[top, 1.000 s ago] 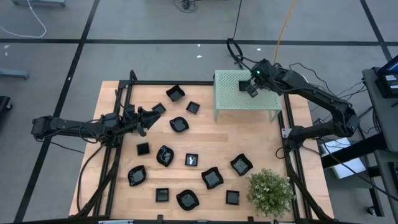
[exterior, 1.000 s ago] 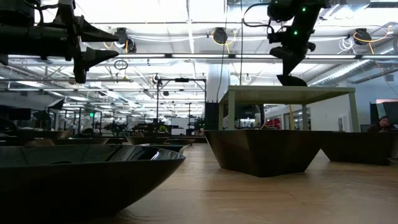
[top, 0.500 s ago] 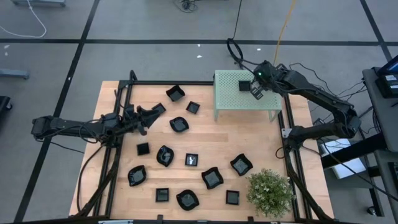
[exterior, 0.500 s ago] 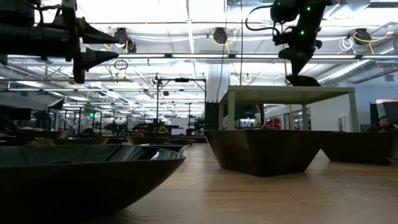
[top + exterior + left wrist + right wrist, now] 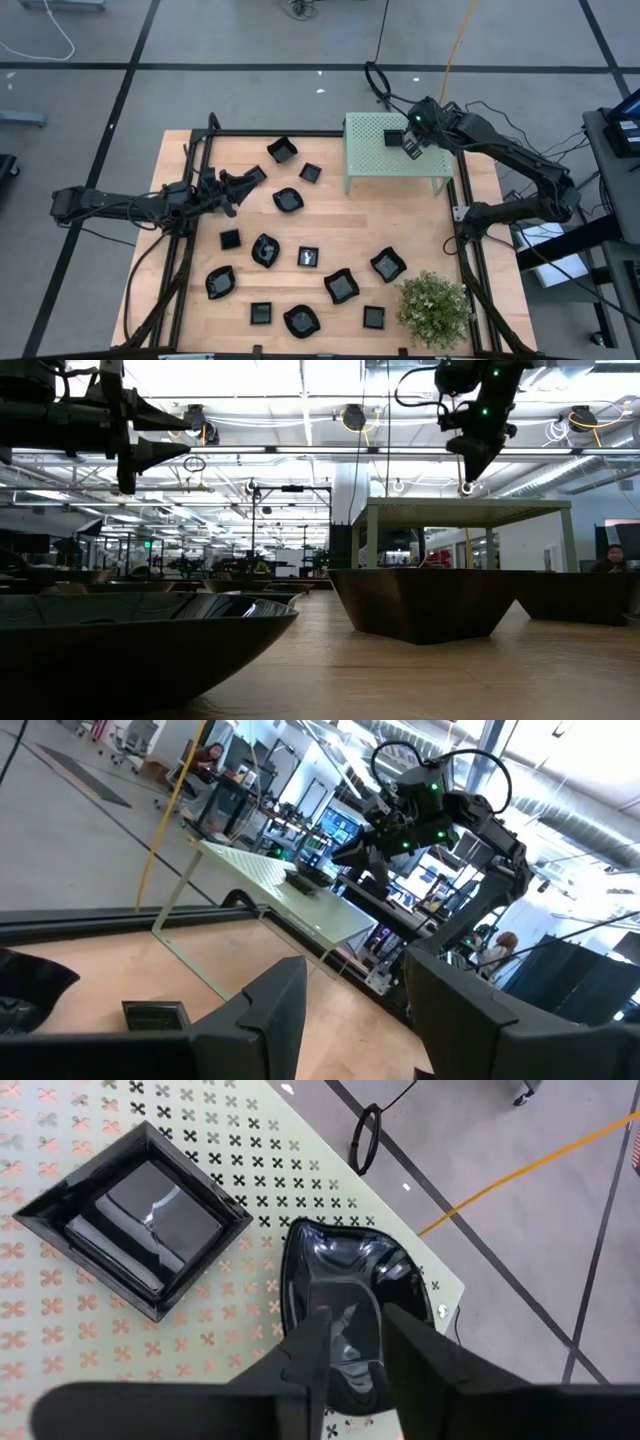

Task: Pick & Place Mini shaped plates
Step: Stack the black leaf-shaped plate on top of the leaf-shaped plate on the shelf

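Note:
Several glossy black mini shaped plates point(image 5: 288, 200) lie scattered on the wooden table. Two more lie flat on top of the pale green perforated stand point(image 5: 375, 165): a square one point(image 5: 140, 1220) and a wavy-rimmed one point(image 5: 350, 1270). My right gripper point(image 5: 350, 1325) hovers open over the wavy plate, its fingers slanting down from the table's right, with the plate's glossy surface showing in the gap. My left gripper point(image 5: 243, 188) hangs open and holds nothing above the table's left side, next to a plate point(image 5: 256, 174). My right gripper stands open right over the wavy plate's near rim point(image 5: 345, 1380). I cannot tell whether a finger touches it. The plate rests flat on the stand's top.
A small bushy green plant point(image 5: 432, 308) stands at the table's near right corner. Black frame rails point(image 5: 190, 200) run along the table's left and right sides. A bare strip of wood lies between the stand and the plates nearer the front.
My right gripper has shifted a little toward the table's right edge over the stand. The wavy plate that hung at its fingertips just above the stand's top no longer shows there in the low view. It now lies on the stand.

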